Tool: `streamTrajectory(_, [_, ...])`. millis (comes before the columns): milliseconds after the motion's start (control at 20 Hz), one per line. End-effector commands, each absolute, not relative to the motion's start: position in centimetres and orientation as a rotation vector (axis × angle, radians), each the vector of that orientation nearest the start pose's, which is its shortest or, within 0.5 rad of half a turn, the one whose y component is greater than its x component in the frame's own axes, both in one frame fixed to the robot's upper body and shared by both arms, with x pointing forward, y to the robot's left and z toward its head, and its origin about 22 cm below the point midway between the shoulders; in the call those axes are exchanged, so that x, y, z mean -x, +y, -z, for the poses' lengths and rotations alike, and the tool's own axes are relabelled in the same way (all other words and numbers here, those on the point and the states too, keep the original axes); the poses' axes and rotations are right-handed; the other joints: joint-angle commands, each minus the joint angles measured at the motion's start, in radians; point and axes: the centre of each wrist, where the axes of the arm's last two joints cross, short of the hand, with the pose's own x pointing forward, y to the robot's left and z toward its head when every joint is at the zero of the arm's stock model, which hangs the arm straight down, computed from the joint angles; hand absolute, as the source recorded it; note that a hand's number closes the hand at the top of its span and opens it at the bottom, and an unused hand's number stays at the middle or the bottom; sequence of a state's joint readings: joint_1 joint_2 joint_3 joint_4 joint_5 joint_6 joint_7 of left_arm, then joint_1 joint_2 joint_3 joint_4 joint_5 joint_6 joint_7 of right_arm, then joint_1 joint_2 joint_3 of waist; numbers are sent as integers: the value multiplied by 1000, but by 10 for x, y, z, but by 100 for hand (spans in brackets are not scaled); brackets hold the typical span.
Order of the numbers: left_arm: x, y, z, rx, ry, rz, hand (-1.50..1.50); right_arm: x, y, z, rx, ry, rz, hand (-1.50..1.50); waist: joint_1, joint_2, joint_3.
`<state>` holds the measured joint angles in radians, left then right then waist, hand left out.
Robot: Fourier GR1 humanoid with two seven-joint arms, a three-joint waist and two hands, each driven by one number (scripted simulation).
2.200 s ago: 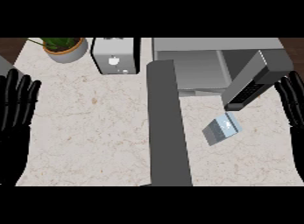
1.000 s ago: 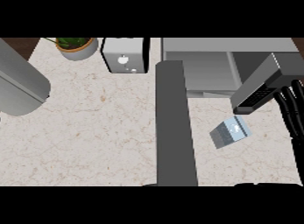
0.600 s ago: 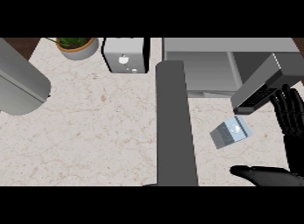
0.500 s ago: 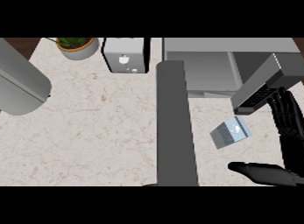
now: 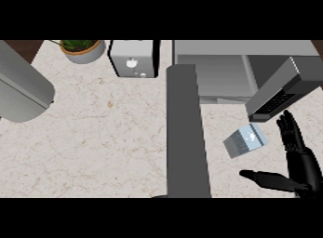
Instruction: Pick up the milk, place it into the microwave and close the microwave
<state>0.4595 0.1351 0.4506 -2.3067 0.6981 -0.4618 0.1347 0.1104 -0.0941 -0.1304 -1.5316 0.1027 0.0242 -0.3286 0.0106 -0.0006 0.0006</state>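
lying flat on the pale marbled desk (image 5: 102,139): the milk (image 5: 247,140), a small carton, long axis running from lower left to upper right, upper end aimed toward the keypad panel of the microwave (image 5: 243,69); which end is the top, impossible to tell. sitting just below the keypad panel's lower edge and to the right of the dark vertical bar (image 5: 185,135) crossing the middle of the view. unchanged in place and tilt against the pictures from the past second. just to the right of the carton, apart from it: the right hand (image 5: 298,160), fingers straight and spread, pointing up toward the keypad panel, thumb stretched out leftward below the carton, nothing pinched. compared with half a second ago, lower and nearer the carton, fingertips now clear of the keypad panel's underside instead of overlapping it. two seconds ago, resting at the right edge, well off. microwave cavity open at upper right, door swung out. further left along the back: a white boxy appliance (image 5: 133,59) and a potted plant (image 5: 81,48). at far left, a grey forearm (image 5: 12,88) slanting across the corner, left hand out of sight, though seen at the left edge two seconds ago.
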Motion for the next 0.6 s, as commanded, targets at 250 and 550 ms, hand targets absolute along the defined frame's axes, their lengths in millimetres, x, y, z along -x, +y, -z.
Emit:
streamTrajectory(250, [-64,342,-123,204,-1970,-2,-150,-212,-304,77,298,-1688,-143,-150,0,-1,0])
streamTrajectory(550, [-74,354,-139,219,-1957,12,-150,-229,-316,116,315,-1668,-209,-150,2,2,0])
